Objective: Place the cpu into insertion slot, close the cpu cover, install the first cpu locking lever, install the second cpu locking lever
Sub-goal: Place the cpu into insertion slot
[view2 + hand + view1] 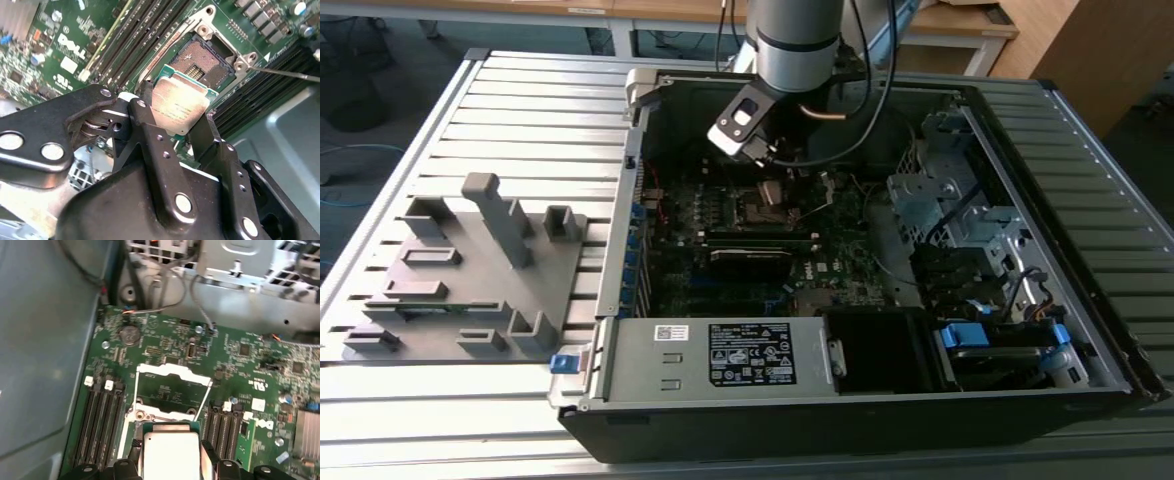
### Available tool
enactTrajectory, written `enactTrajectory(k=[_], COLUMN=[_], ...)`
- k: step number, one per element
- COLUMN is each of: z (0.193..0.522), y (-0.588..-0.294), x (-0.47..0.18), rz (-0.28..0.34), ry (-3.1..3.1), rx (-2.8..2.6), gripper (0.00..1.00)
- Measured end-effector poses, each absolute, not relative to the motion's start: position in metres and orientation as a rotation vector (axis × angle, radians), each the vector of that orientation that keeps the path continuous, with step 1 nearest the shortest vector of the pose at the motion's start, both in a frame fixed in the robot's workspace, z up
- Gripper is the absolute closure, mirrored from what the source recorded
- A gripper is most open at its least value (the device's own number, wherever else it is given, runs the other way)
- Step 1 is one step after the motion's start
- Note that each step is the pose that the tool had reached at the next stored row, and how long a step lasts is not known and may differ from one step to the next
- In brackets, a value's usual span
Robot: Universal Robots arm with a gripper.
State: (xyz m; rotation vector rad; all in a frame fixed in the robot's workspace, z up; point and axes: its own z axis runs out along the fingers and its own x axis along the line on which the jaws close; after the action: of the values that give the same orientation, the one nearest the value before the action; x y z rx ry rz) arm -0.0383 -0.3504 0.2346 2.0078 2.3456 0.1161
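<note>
Arm (794,40) is angled down into the computer case (854,430) in the exterior view, pincer (771,165) over the insertion slot (765,205); in the second wrist view the cpu (180,105) is clenched in it, tilted, near the bare slot; placing is judged in hand, with squaring to the slot called for.

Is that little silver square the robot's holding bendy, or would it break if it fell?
Probably stiff, not bendy: the cpu sits flat and straight in the gripper. It looks thin and small, so it is likely light. Its smooth metal top might be slippery, and a drop onto the open insertion slot close by could well damage something.
</note>
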Motion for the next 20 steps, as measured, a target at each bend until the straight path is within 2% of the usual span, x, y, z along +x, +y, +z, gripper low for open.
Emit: enactTrajectory(k=[20], z=[0.2328], y=[-0.3447], x=[-0.0412], rz=[0.11], ry=[2.2], rx=[2.159], gripper=[0.46])
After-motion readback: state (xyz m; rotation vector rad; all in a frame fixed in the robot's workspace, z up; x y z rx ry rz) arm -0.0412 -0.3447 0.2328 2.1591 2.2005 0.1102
